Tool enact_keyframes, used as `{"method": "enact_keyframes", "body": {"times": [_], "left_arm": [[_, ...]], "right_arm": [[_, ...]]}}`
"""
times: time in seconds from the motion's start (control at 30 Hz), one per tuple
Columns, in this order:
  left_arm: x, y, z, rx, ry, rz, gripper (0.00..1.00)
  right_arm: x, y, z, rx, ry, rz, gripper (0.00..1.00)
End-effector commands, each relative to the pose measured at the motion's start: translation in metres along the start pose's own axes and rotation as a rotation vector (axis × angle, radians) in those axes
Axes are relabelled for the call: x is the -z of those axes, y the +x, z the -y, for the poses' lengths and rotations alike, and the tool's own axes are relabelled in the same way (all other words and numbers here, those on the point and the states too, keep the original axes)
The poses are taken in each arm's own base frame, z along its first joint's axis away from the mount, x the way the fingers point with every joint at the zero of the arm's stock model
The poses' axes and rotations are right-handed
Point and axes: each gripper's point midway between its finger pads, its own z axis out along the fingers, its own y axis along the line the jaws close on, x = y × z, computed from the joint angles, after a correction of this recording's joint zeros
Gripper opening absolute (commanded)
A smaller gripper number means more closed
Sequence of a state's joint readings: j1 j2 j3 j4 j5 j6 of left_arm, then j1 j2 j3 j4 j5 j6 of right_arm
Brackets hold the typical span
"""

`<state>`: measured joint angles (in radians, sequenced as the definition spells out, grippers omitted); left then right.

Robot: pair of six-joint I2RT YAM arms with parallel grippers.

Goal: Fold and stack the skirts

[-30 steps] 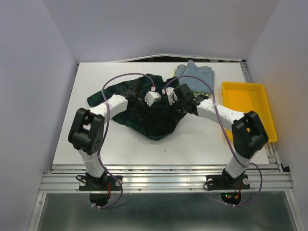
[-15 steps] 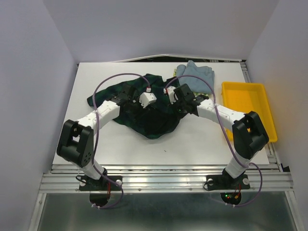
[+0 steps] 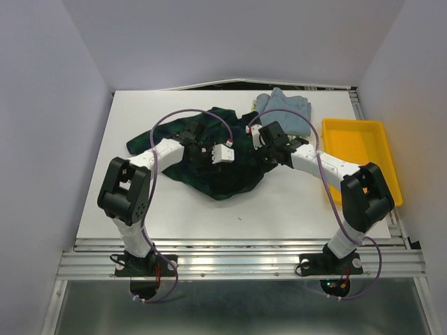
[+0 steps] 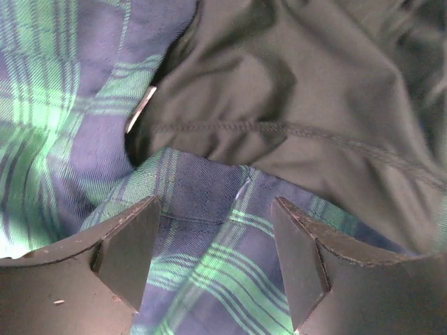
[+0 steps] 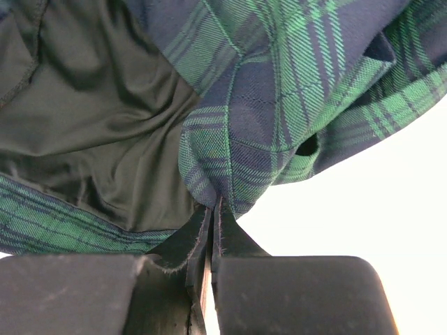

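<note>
The right tool (image 5: pixel 211 218) pinched a fold of the dark green-navy plaid cloth skirt (image 5: pixel 279 84); the left tool (image 4: pixel 215 213) gaped over it.

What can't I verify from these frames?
- Right wrist: how many plaid skirt layers the right gripper pinches; the fold hides them.
- Left wrist: whether the open left gripper touches the skirt; too close to judge.
- Top: blue skirt's near edge, behind the right arm.
</note>
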<state>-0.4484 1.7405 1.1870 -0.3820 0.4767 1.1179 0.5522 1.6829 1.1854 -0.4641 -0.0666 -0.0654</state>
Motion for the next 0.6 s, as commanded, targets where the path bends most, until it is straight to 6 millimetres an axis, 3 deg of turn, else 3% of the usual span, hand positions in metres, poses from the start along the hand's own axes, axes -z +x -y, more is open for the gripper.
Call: {"method": "enact_keyframes", "body": {"times": [0.0,0.13,0.17,0.2,0.33,0.47,0.53,0.57], "left_arm": [[-0.008,-0.015,-0.017,-0.125,-0.008,0.039,0.76],[-0.017,-0.004,-0.017,-0.156,-0.004,-0.012,0.55],[-0.015,0.002,-0.018,-0.152,-0.010,-0.034,0.37],[-0.013,0.004,-0.020,-0.149,-0.023,-0.035,0.28],[0.017,0.009,-0.035,-0.084,-0.085,-0.021,0.01],[0.048,0.025,-0.050,-0.039,-0.141,-0.038,0.00],[0.063,0.027,-0.046,-0.040,-0.119,-0.030,0.00],[0.065,0.026,-0.040,-0.078,-0.096,-0.030,0.18]], "right_arm": [[0.012,-0.013,-0.003,-0.035,-0.024,0.048,0.01],[0.012,-0.012,0.002,-0.039,-0.014,0.049,0.01],[0.012,-0.013,0.002,-0.038,-0.011,0.050,0.01],[0.014,-0.013,0.007,-0.045,-0.001,0.053,0.01],[0.017,-0.012,0.015,-0.056,0.024,0.058,0.01],[0.017,-0.008,0.018,-0.064,0.028,0.051,0.01],[0.016,-0.004,0.017,-0.066,0.022,0.044,0.01],[0.015,-0.004,0.014,-0.069,0.005,0.041,0.01]]}}
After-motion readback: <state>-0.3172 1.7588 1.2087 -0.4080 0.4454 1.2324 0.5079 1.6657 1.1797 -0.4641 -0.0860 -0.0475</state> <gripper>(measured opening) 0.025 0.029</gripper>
